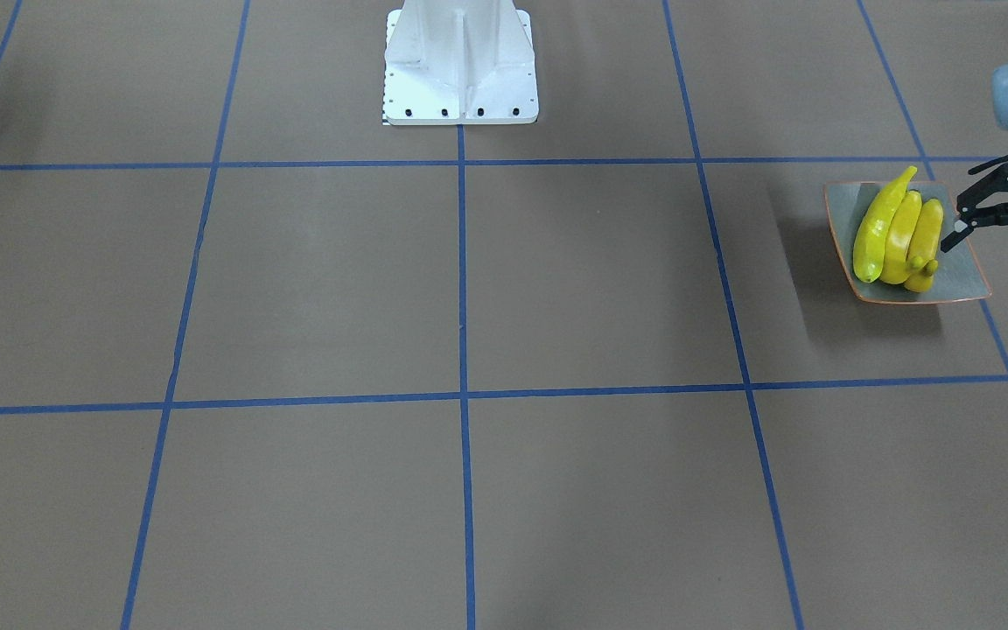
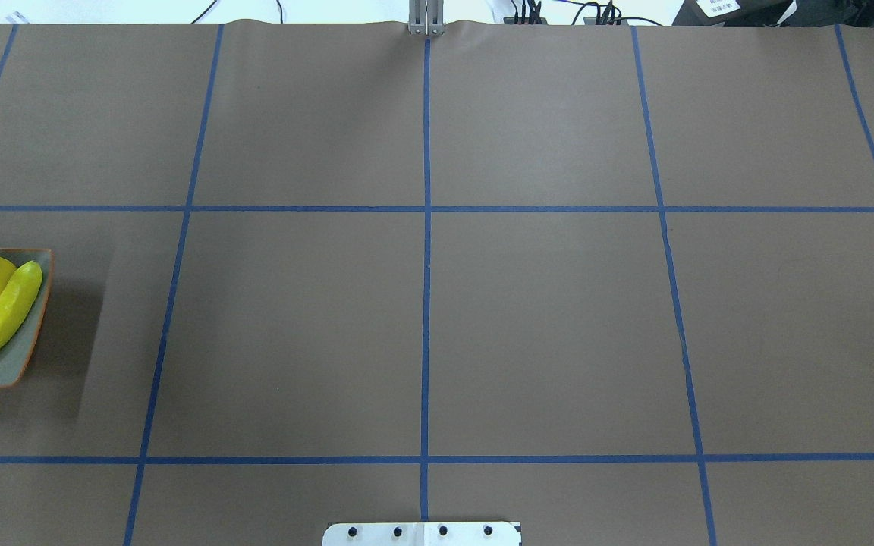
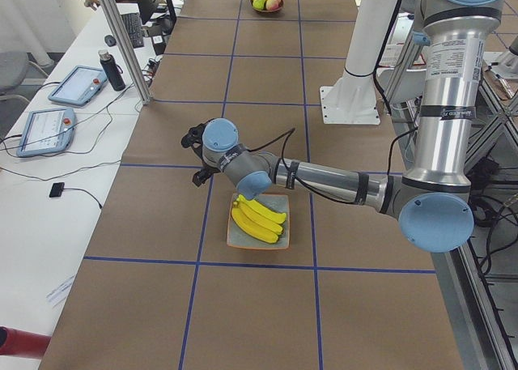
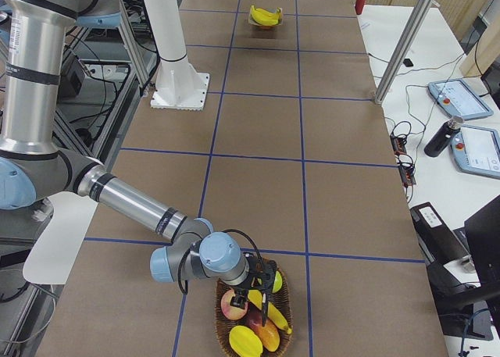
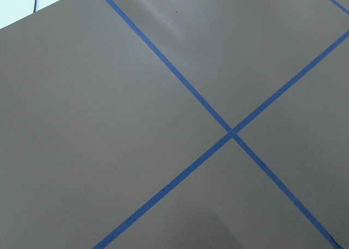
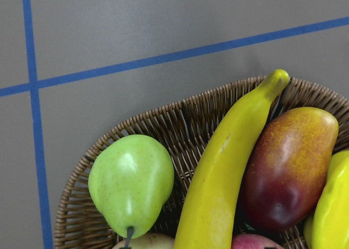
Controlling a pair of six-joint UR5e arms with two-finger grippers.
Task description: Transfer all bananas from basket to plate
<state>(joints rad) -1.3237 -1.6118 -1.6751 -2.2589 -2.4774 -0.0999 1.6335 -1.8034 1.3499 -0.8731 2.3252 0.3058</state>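
One banana left: a single banana (image 6: pixel 223 172) lies in the basket (image 6: pixel 163 118), its tip over the wicker rim, between a green pear (image 6: pixel 131 181) and a red-orange fruit (image 6: pixel 289 167).
Right hand: the right hand (image 4: pixel 262 304) hangs over the basket. Its fingers are spread.
Basket edges: the rim and the neighbouring fruit hem the banana in. Its upper length looks the freest place to take hold.
Between: a long stretch of brown surface (image 2: pixel 543 326) crossed by blue tape lines keeps basket and plate well apart, with the white base mount (image 1: pixel 460 70) at the robot's side.
Plate: three bananas (image 1: pixel 893 236) lie side by side, touching, on the plate (image 1: pixel 959 276) near the surface's left end.
Left hand: the left hand (image 1: pixel 983 273) has its fingers spread wide, holds nothing and hovers just beside the plate's outer edge.
Progress: by my count three of four are across, and one carry is left.
Plate room: only a bare strip shows on the side nearest the left hand, so the last banana probably goes there or on top of the others.
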